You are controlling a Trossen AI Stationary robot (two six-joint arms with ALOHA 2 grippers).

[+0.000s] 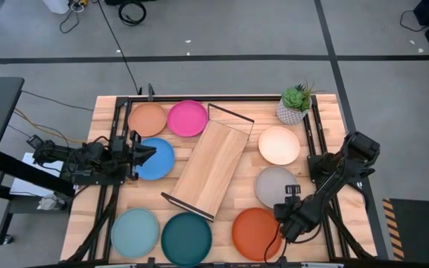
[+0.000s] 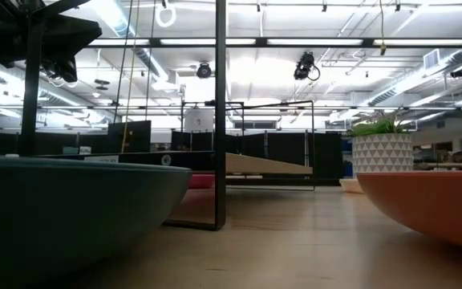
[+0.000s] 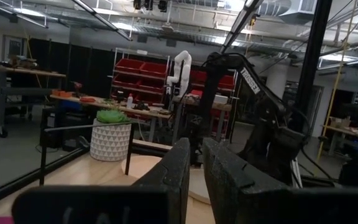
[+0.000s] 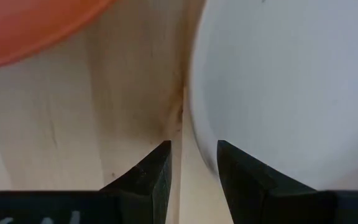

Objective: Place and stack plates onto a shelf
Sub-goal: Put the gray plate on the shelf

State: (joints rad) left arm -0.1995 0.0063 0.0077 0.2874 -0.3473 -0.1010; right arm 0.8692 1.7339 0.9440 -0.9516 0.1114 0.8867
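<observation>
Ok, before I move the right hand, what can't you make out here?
- Right hand and grey plate: contact unclear, rim blurred in the right wrist view.
- Left hand: the blue plate under it is partly covered, high view.
- Shelf: low view shows only its edge.

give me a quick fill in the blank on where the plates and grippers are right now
The magenta plate lies beside the ____ plate, at the table's far edge.
The shelf has ____ plates on it.
The right gripper hangs between the grey plate and the ____ plate.
The left gripper reaches over the ____ plate.

Missing words: peach; no; orange-red; blue
</observation>
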